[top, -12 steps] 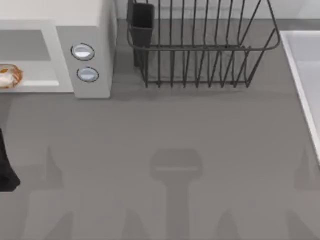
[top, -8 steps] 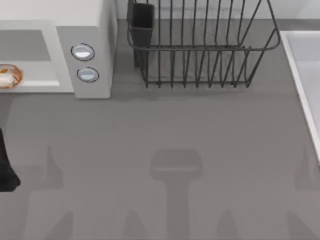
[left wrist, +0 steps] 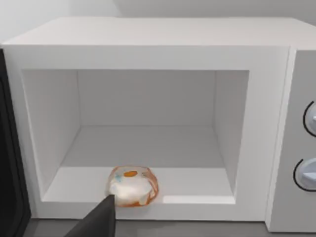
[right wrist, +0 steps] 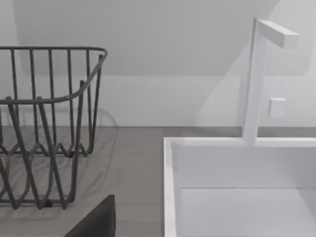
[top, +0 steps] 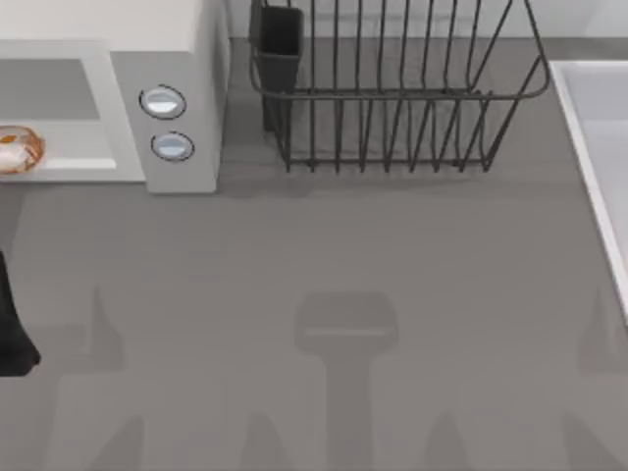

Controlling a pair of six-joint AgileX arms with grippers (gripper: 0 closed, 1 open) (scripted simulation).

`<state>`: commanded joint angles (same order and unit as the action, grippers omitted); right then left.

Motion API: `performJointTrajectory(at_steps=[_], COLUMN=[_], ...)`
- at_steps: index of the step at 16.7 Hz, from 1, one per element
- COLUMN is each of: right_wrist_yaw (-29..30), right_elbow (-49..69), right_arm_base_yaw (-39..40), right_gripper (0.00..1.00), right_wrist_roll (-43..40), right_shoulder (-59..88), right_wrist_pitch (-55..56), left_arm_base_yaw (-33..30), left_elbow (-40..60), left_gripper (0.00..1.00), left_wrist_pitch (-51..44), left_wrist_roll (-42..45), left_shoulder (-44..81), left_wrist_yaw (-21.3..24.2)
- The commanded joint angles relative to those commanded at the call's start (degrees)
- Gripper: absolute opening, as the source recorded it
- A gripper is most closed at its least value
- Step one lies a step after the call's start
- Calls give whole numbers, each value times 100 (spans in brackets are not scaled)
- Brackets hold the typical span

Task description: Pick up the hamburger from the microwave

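A: Left wrist view: hamburger (left wrist: 132, 186) sits on the microwave (left wrist: 148, 49) floor, at the front lip of the open cavity, door swung aside.

B: Left gripper (left wrist: 96, 219)?

A: One dark fingertip just before the burger; jaw state cannot be told. Right arm faces the wire rack (right wrist: 44, 128) and sink (right wrist: 237, 177); its jaws likewise unclear.

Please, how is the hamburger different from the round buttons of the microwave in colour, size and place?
The hamburger has an orange-brown rim and a pale whitish middle; the round buttons are silvery-blue with dark rings. The hamburger looks slightly bigger than either button. It lies on the floor of the microwave, near the front edge of the open cavity, while the buttons sit on the side panel, one above the other. Both are small and round.
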<state>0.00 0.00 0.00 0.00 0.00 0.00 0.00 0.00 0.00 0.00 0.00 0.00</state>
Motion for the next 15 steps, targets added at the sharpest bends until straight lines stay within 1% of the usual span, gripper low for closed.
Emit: performJointTrajectory(at_steps=[12,15], right_wrist_yaw=[0,0], right_elbow=[0,0], right_arm_base_yaw=[0,0], right_gripper=[100,100], right_wrist_roll=[0,0], right_shoulder=[0,0], right_wrist_pitch=[0,0], left_arm_base_yaw=[0,32], left_elbow=[0,157], left_gripper=[100,100], left_wrist_pitch=[0,223], left_wrist_roll=[0,15], left_shoulder=[0,349], left_wrist_yaw=[0,38])
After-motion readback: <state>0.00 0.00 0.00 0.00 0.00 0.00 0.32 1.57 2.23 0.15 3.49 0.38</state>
